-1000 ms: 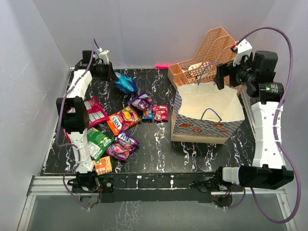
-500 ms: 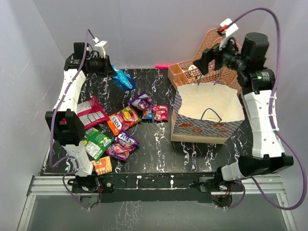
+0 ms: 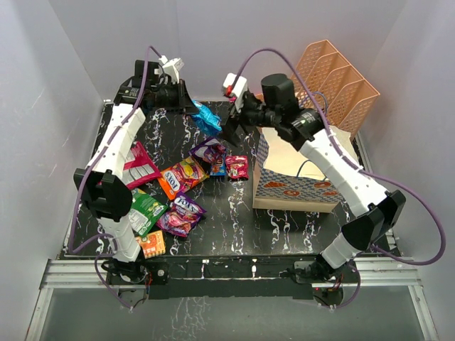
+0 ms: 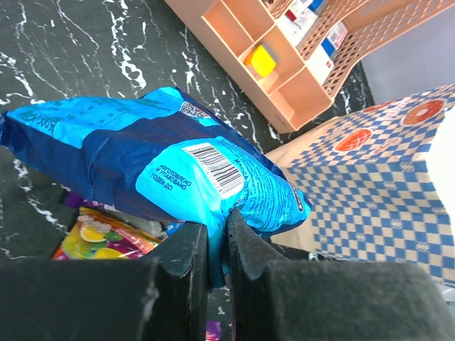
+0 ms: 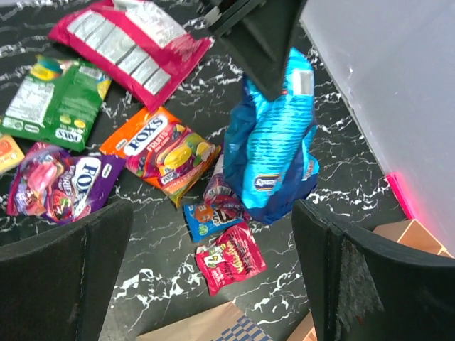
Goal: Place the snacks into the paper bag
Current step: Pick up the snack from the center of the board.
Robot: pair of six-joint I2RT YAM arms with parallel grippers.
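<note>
My left gripper (image 4: 217,238) pinches the blue packet (image 4: 163,160), hanging upper centre in the overhead view. The paper bag (image 3: 302,186) lies to its right (my right gripper (image 3: 230,126), jaws wide, sits between).

The left arm (image 3: 121,138) and right arm (image 3: 341,170) were white shells over black joints, each with a lilac cable (image 3: 264,50) looping along it and a small white wrist mount (image 3: 170,68), the right one's tipped red, while the left gripper (image 4: 217,231) and right gripper (image 5: 210,213) had blunt matte-black fingers (image 5: 355,277).
</note>
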